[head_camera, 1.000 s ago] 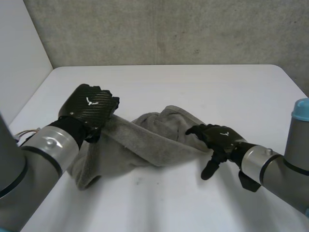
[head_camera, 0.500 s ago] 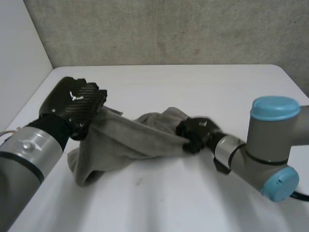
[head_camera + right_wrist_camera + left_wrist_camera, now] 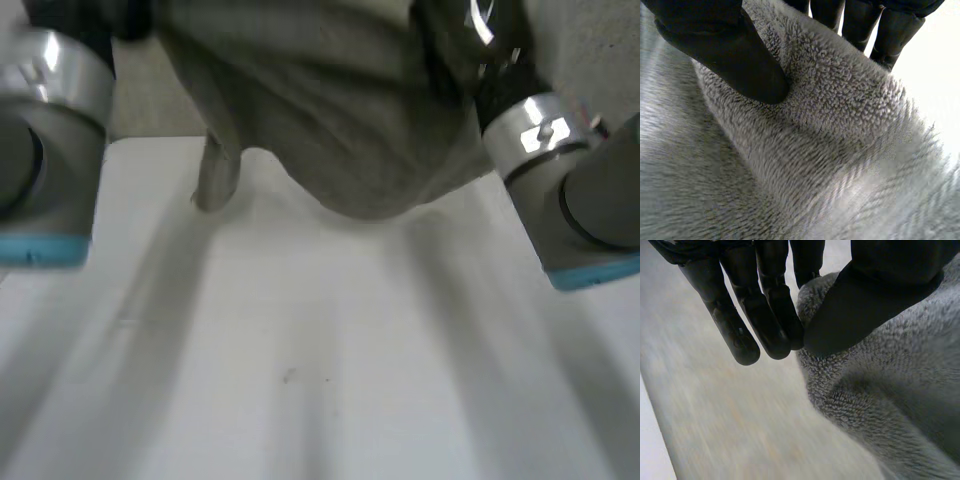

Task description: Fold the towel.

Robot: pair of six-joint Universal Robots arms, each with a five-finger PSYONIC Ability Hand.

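You see the right robot hand (image 3: 725,55) pinching the grey towel (image 3: 840,130), thumb on its near face, fingers (image 3: 890,30) behind its edge.

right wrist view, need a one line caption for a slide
Right hand pinching a fold of the fluffy grey towel against its thumb.

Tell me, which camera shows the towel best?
The head view: the towel hangs in the air above the table, its sagging lower edge in sight. The left wrist view gives a close-up of an edge pinched in the left robot hand; the right wrist view, fluffy cloth pinched in the right robot hand.
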